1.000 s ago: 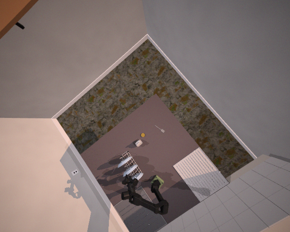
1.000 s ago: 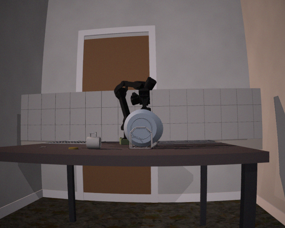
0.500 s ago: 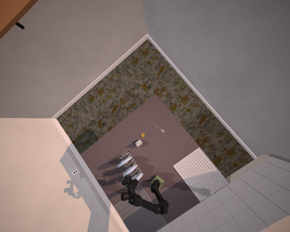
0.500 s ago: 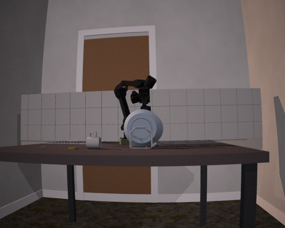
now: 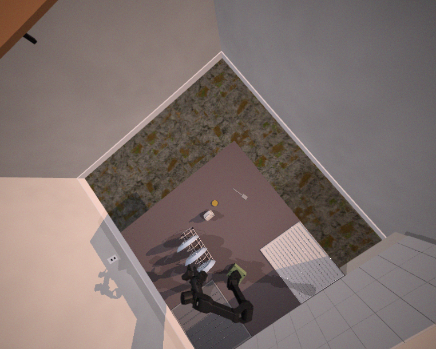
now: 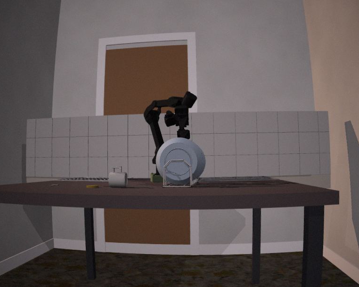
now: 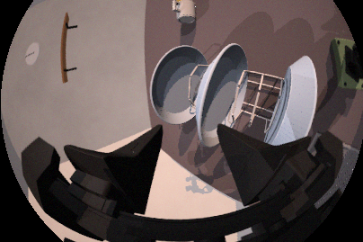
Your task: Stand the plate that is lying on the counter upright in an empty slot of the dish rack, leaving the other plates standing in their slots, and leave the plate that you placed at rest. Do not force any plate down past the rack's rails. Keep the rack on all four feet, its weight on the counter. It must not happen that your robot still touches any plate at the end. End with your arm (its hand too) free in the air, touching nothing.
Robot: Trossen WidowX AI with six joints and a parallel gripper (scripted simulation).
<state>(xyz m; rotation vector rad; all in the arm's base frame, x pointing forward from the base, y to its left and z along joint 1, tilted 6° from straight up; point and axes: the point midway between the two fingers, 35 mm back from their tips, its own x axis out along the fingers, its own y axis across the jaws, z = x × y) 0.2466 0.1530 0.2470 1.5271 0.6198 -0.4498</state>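
Observation:
Three pale blue plates stand in the wire dish rack [image 6: 177, 160] [image 7: 264, 75]: one [image 5: 187, 243] [image 7: 176, 86] at the mug end, a middle one [image 5: 196, 256] [image 7: 220, 96] that leans, and one [image 5: 206, 265] [image 7: 302, 96] at the arm-base end. No plate shows lying flat on the counter. My gripper [image 7: 190, 129] is open and empty, above the plates at rim height. In the wrist view its right fingertip overlaps the middle plate's lower rim; whether they touch cannot be told. The rack looks level in the exterior view; its rear feet are hidden.
A white mug [image 5: 208, 215] [image 6: 118, 179] [image 7: 186, 11] and a yellow disc [image 5: 214, 203] [image 6: 92, 186] are beyond the rack's far end. The green arm base [image 5: 236, 273] is beside the rack. A white ribbed tray [image 5: 302, 262] and a spatula [image 5: 244, 196] lie farther off.

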